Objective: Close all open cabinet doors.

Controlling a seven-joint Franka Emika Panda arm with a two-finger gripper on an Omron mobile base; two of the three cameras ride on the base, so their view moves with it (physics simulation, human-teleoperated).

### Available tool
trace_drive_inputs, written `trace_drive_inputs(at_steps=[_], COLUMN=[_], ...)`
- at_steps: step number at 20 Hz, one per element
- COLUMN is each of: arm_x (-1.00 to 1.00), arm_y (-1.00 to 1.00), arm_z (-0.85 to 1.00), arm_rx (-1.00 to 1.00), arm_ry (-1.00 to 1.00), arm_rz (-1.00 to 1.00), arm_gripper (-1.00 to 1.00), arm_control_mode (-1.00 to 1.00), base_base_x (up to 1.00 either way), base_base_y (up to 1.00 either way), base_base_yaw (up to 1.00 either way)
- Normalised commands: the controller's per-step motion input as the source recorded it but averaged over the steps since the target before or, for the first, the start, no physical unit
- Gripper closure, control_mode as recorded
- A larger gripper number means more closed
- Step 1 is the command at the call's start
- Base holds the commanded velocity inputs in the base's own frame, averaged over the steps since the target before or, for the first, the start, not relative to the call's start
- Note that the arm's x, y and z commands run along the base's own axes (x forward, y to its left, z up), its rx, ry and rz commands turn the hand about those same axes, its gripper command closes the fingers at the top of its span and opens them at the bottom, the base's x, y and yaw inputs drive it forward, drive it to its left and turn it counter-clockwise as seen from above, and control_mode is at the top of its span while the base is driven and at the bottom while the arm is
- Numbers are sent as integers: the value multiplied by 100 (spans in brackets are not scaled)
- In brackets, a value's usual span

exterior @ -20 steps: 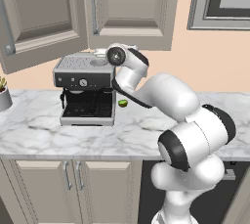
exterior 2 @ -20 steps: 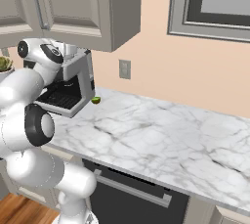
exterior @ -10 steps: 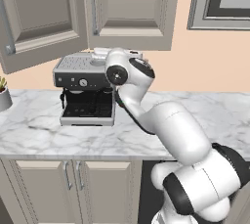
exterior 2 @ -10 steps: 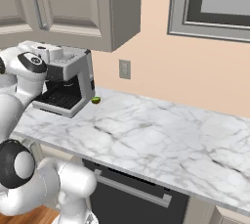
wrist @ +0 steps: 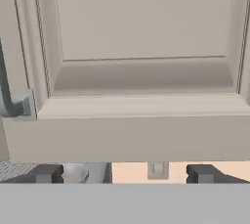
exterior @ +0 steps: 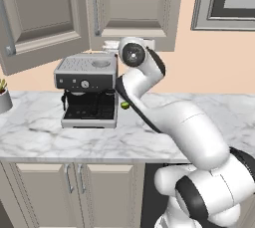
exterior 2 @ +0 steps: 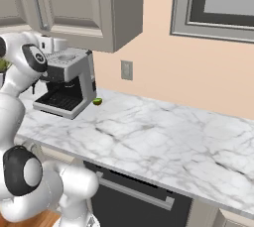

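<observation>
With jaws spread wide and grasping nothing, gripper raised close before right-hand cabinet door, just under its recessed panel. Left-hand cabinet door swung open, above espresso machine.

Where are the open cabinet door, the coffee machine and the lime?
open cabinet door (exterior: 42, 15), left base view, recessed panel.
coffee machine (exterior: 87, 80), left base view, front control panel.
lime (exterior 2: 97, 101), right base view, its top, on the counter beside the machine.
</observation>
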Motion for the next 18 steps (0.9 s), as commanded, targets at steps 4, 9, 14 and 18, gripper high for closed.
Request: trace_drive_inputs(at_steps=[4, 9, 14, 18], arm_x=[-57, -100, -100, -97], arm_y=[0, -11, -25, -63], arm_z=[0, 14, -20, -55], arm_rx=[0, 0, 0, 3], arm_ry=[86, 34, 15, 3], arm_rz=[1, 0, 0, -1], arm_gripper=[-100, -100, -100, -100], arm_control_mode=[-100, -100, -100, -100], base_base_x=[0, 0, 0, 0], base_base_y=[0, 0, 0, 0], base_base_yaw=[0, 0, 0, 0])
